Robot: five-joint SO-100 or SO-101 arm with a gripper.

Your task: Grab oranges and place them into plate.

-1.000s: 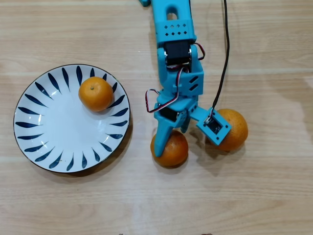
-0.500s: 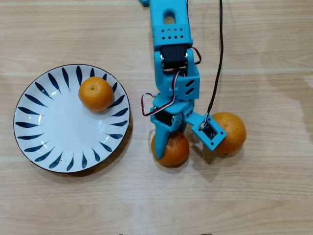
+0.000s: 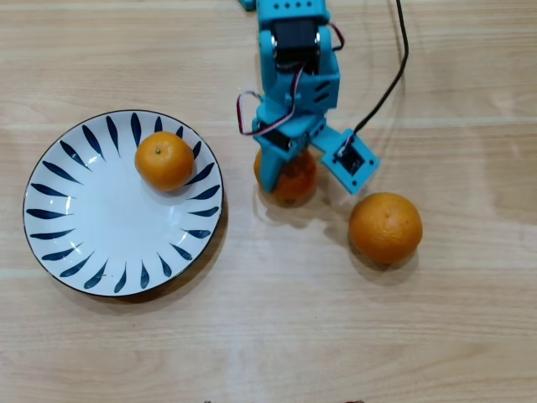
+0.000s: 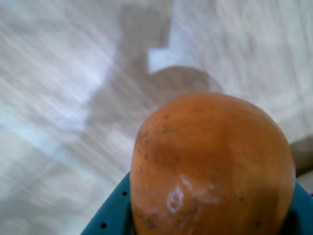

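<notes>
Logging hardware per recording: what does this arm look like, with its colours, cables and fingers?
The arm is bright teal-blue printed plastic with a black servo block on top. Red, white and black wires loop at its side, and a black cable trails off. The fingers are teal with small round holes.

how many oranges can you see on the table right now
3. One round orange fruit lies on the white blue-leaf plate, one sits under the blue hand, and the largest rests on the wooden table, right in the overhead view.
</notes>
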